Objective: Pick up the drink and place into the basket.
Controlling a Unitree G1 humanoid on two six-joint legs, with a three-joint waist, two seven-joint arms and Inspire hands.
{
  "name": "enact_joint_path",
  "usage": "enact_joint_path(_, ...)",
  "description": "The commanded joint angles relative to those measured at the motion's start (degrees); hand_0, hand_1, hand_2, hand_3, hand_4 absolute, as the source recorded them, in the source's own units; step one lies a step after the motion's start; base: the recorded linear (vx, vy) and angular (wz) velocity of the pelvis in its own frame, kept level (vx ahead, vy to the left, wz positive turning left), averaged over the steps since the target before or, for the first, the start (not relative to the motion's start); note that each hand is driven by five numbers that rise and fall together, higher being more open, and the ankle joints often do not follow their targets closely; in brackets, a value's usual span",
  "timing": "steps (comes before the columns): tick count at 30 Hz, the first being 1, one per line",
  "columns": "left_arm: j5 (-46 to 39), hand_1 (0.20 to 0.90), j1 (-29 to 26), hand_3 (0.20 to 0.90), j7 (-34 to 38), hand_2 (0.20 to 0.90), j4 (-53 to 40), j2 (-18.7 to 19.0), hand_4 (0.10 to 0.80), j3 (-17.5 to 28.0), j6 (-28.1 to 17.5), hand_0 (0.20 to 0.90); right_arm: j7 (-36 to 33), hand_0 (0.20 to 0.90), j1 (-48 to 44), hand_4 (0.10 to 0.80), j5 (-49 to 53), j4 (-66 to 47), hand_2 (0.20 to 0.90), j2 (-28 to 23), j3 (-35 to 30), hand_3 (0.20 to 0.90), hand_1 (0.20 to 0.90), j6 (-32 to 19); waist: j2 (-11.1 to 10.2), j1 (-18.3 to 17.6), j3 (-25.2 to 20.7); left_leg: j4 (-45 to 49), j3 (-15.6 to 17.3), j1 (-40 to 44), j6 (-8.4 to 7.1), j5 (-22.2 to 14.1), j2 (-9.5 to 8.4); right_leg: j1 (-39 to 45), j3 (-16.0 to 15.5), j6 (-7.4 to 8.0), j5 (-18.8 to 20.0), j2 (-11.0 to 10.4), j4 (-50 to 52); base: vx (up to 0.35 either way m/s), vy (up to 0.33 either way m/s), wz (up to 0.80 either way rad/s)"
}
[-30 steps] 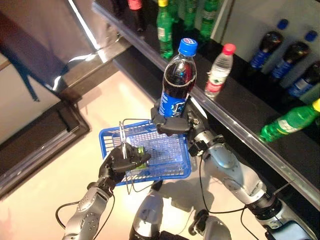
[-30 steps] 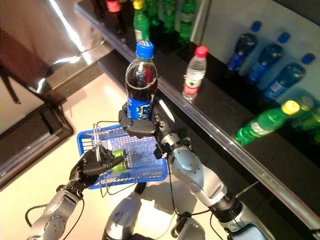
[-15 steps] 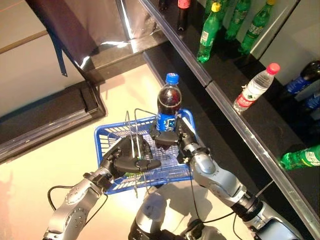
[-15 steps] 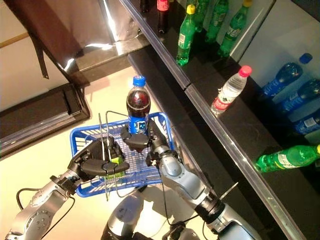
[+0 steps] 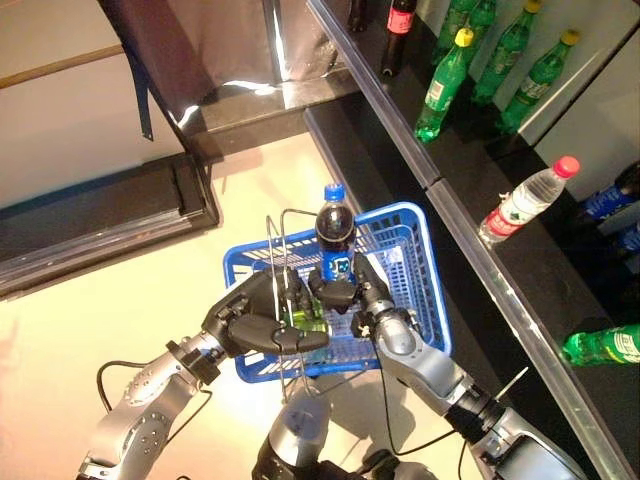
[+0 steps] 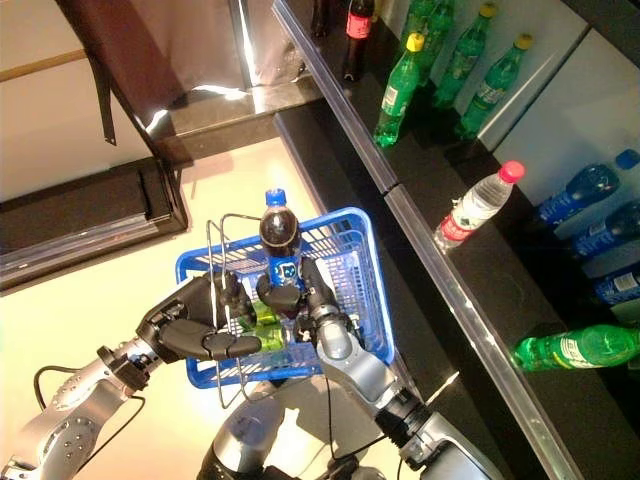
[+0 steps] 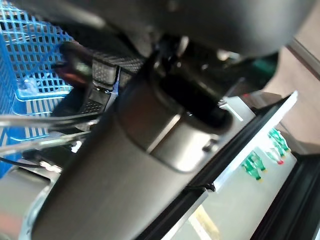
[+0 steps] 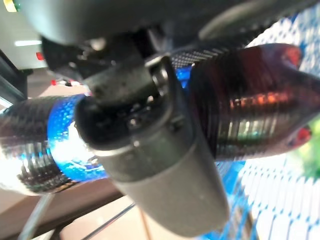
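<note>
My right robot hand point(image 5: 345, 297), curled round the dark cola bottle with blue cap and label point(image 5: 335, 240), is still lowering it from above into the blue plastic mesh basket point(image 5: 414, 262), whose wire handles my left robot hand point(image 5: 262, 325) grips, so release remains.

No print can be read; the cola bottle's point(image 5: 335, 240) blue label shows only an unreadable mark.
</note>
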Motion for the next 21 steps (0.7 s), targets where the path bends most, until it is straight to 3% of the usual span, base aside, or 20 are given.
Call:
enact_joint_path(1, -8.9, 0.3, -7.8, 0.2, -7.4, 0.3, -16.1, -0.9, 0.1, 4.8, -15.6, 0.3, -1.2, 0.3, -3.7, 0.1, -3.3, -0.8, 0.3, 5.8, 1.7, 0.2, 0.3, -7.5, -1.2, -1.5, -10.3, 5.9, 0.9, -0.6, 4.01, -2.7, -2.37, 4.2, -1.5, -4.78, 6.5, 4.4, -7.4, 0.039, -0.021, 0.09)
enact_joint_path(12, -9.4, 0.3, -11.7, 0.2, -7.6, 0.3, -17.3, 1.1, 0.1, 3.5, -18.4, 0.3, -1.7, 0.3, -0.1, 0.1, -9.1, 14.2, 0.3, 8.1, 3.1, 0.2, 0.3, -7.9, -1.6, -0.7, -9.4, 5.1, -0.1, -1.6, 3.87, -2.3, -2.74, 3.8, -2.3, -4.52, 6.7, 4.4, -7.6, 0.004, -0.018, 0.08)
enact_joint_path(21, -15.8, 0.3, -12.7, 0.2, -6.5, 0.3, -18.5, -1.2, 0.1, 1.9, -13.6, 0.3, 1.6, 0.3, 0.0, 0.1, -10.6, 19.9, 0.3, 8.3, 5.1, 0.2, 0.3, -7.1, -0.8, -0.2, -8.3, 4.9, -0.7, -2.6, 3.95, -1.6, -3.26, 2.9, -3.0, -4.36, 7.0, 4.0, -7.2, -0.013, 0.0, 0.0)
